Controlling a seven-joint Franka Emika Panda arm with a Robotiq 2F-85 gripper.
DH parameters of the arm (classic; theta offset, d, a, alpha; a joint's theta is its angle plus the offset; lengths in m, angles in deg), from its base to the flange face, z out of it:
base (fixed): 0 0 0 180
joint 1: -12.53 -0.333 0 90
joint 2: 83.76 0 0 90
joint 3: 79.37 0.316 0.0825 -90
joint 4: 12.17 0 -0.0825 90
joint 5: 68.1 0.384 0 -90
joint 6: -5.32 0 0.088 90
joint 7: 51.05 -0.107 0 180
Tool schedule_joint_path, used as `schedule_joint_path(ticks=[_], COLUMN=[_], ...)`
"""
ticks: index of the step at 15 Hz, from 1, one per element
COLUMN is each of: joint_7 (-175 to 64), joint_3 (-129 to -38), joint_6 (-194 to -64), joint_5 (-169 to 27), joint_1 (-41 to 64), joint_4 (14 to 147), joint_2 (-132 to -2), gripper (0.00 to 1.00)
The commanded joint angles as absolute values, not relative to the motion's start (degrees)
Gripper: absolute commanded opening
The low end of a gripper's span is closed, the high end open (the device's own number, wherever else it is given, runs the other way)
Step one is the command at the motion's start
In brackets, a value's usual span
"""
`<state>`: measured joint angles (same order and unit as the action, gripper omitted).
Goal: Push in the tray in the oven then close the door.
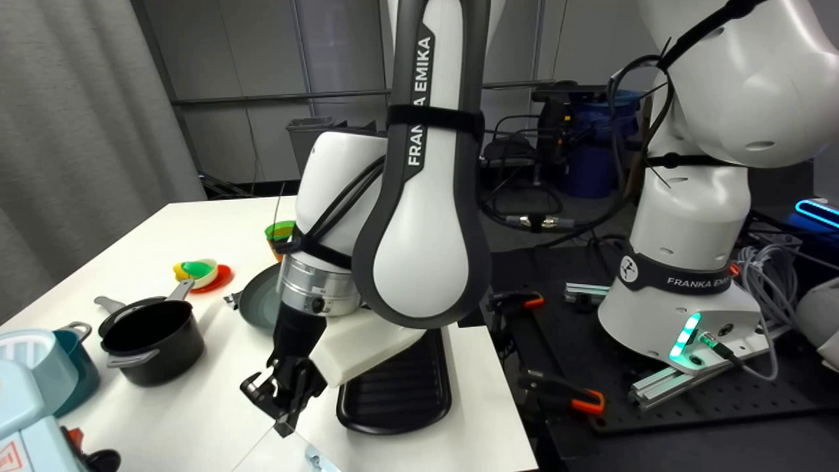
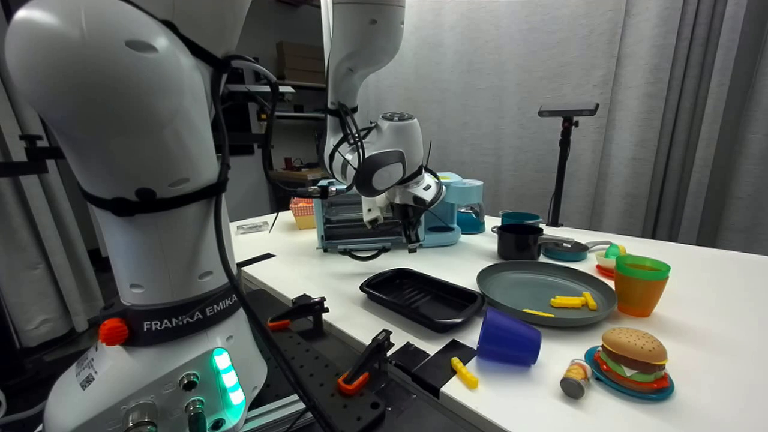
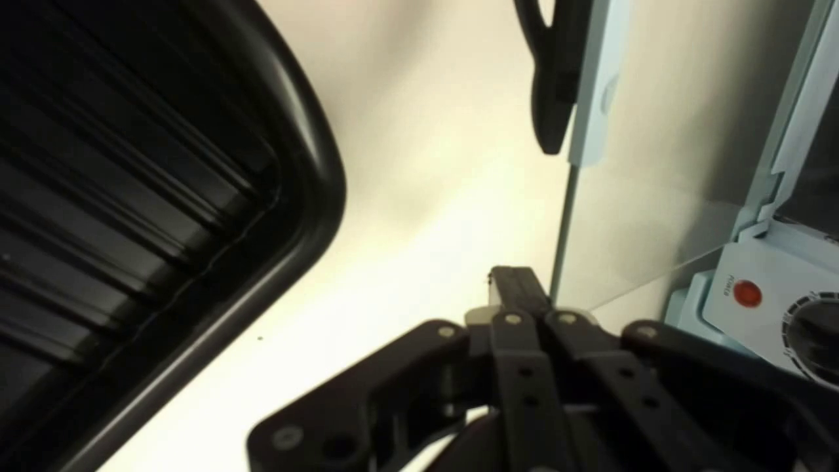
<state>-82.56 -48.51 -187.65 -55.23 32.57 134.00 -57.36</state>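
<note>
1. We are seeing a light-blue toy toaster oven (image 2: 320, 219) standing on the white surface (image 2: 714, 312). Its clear door (image 3: 662, 203) is hanging open, and the black door handle (image 2: 364, 255) is sitting low in front.
2. We are finding the hand (image 3: 522, 288) closed, its two fingers (image 3: 514, 337) meeting along their length. It is pointing down by the edge of the door — we are unable to judge whether it is touching.
3. A black ridged roasting tray (image 2: 417, 294) is lying flat on the surface, outside the oven, with a gap showing between it and the door.
4. Dark bars (image 2: 345, 219) are showing inside the oven — whether a tray is resting among them, we are failing to make out.
5. A light-blue coffee maker (image 2: 467, 192) is standing just beside the oven, and a black pot (image 2: 519, 243) is standing near it.
6. A gray round pan (image 2: 513, 288) is lying just beside the roasting tray, holding yellow fries (image 2: 567, 302).
7. A purple cup (image 2: 509, 337) is lying tipped near the pan, while an orange cup (image 2: 639, 297) is standing upright with a green cup (image 2: 642, 267) nesting in it.
8. A toy hamburger (image 2: 633, 354) is resting on a teal plate (image 2: 647, 394), just beside a small can (image 2: 576, 379).
</note>
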Motion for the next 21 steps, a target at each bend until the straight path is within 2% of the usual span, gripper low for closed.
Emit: schedule_joint_path(ticks=[1,8,15,21], joint_7=[-83.6,-83.7,-83.7,-82.9], joint_3=[-46.2,-44.6,-43.6,-47.1], joint_6=[-186.5,-185.0,-185.5,-182.5], joint_5=[-54.8,-54.0,-54.2,-52.9], joint_1=[32.1,28.6,23.7,19.2], joint_4=[134.0,132.9,130.1,131.8], joint_2=[-61.7,-68.2,-66.9,-71.8], gripper=[0.0,0.0,0.0,0.0])
